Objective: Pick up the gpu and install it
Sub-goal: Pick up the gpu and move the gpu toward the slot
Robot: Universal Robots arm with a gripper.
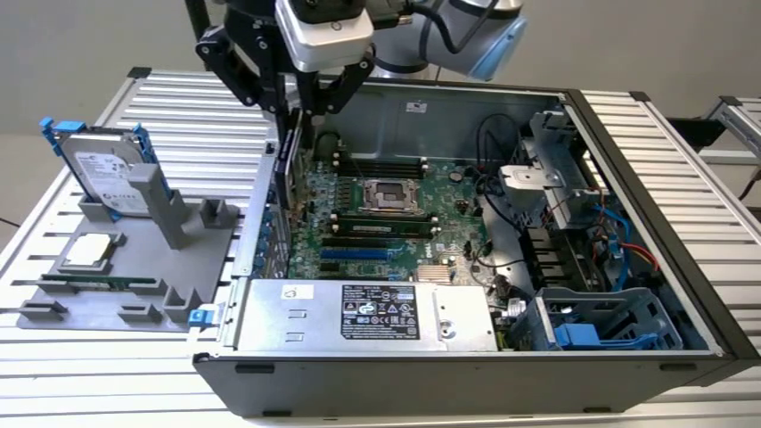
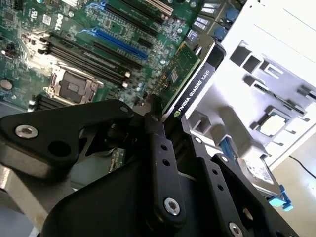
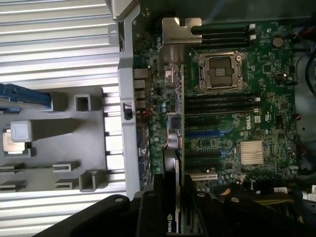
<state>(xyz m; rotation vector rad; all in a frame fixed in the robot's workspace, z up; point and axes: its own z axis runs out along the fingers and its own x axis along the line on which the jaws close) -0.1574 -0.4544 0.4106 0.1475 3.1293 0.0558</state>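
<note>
Gripper (image 1: 294, 109) is clamping the gpu (image 2: 190, 81), holding it over the motherboard (image 3: 222, 123); install step underway, probably needing alignment with the expansion slots (image 3: 201, 133).

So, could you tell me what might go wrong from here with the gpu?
The tool grips the gpu near one end, so it might tilt or slip when pressed down.
The gpu hangs close beside the case wall, so it could catch there.
Several slots lie side by side on the motherboard; a small offset could seat it wrongly.
</note>
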